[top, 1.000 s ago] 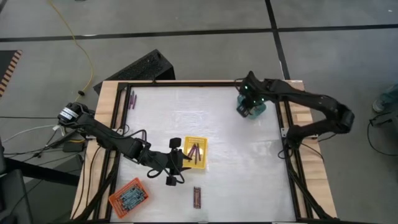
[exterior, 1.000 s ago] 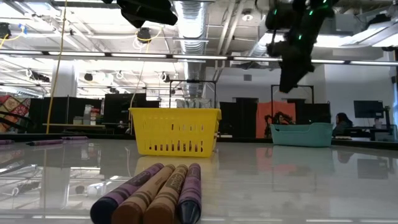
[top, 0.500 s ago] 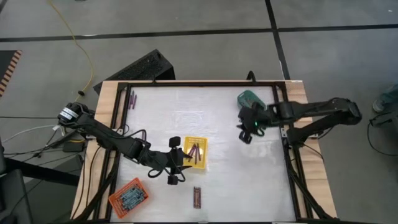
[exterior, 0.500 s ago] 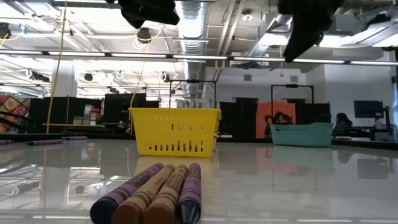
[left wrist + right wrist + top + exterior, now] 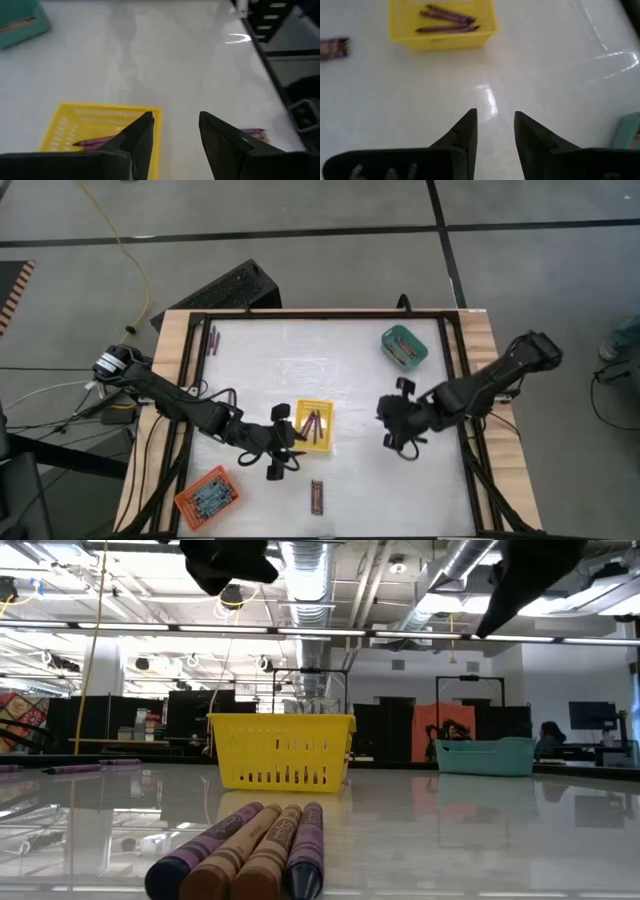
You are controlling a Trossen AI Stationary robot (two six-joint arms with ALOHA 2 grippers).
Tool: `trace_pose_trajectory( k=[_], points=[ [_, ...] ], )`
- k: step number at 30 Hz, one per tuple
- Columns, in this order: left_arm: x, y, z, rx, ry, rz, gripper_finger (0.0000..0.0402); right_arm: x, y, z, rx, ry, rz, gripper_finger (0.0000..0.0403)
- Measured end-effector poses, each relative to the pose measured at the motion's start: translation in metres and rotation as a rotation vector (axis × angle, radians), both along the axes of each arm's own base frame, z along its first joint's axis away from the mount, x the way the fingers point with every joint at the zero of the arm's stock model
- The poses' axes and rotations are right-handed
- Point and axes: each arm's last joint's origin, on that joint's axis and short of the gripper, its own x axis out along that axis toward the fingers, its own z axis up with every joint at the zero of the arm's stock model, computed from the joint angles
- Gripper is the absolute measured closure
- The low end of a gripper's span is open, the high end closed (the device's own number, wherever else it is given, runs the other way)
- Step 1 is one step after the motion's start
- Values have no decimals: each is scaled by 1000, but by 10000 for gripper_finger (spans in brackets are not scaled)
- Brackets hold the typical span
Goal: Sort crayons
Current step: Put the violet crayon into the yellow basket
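Note:
A yellow tray [image 5: 314, 426] near the table's middle holds a few purple crayons [image 5: 447, 17]. A teal tray [image 5: 404, 346] at the far right holds reddish crayons. An orange tray [image 5: 206, 496] sits at the near left. A small bunch of crayons [image 5: 316, 496] lies near the front edge and shows close up in the low view [image 5: 250, 855]. My left gripper [image 5: 284, 442] is open and empty, just left of the yellow tray and above the table. My right gripper [image 5: 393, 420] is open and empty over bare table right of the yellow tray.
Purple crayons [image 5: 212, 338] lie at the far left edge, and more [image 5: 227, 395] lie by the left arm. A black frame [image 5: 455, 395] runs round the white table top. Bare table lies between the yellow tray and the teal tray.
My right gripper has left its place over the teal tray at the far right and swung toward the table's near edge and the left. It now hangs over the table's middle, right of the yellow tray. The trays and crayons have stayed where they were.

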Motion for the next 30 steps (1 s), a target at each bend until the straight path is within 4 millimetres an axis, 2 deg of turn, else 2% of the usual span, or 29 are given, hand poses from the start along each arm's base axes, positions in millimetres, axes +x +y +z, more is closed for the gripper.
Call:
trace_pose_trajectory(
  k=[10, 14, 18, 20, 23, 25, 28, 30],
  points=[
    [-8, -9, -7, -44, 115, -151, 253, -6, 55, -18, 30, 11, 152, 281],
    [-13, -23, -12, -48, 143, -220, 253, -4, 78, -26, 32, -15, 242, 281],
    [-19, -40, -30, 36, 215, -265, 253, -1, 94, -35, 30, -25, 300, 281],
    [-21, -38, -34, 78, 290, -125, 253, 0, 98, -39, 23, -16, 309, 281],
    [-24, -22, -28, 117, 349, 192, 253, 2, 103, -45, 19, -8, 312, 281],
    [-33, -13, -23, 133, 375, 360, 253, 4, 105, -49, 18, -5, 311, 281],
    [-47, 1, -14, 81, 415, 535, 253, 7, 108, -51, 22, -12, 313, 281],
    [-57, 14, -16, 52, 475, 643, 253, 7, 109, -52, 22, -14, 318, 281]
  ],
)
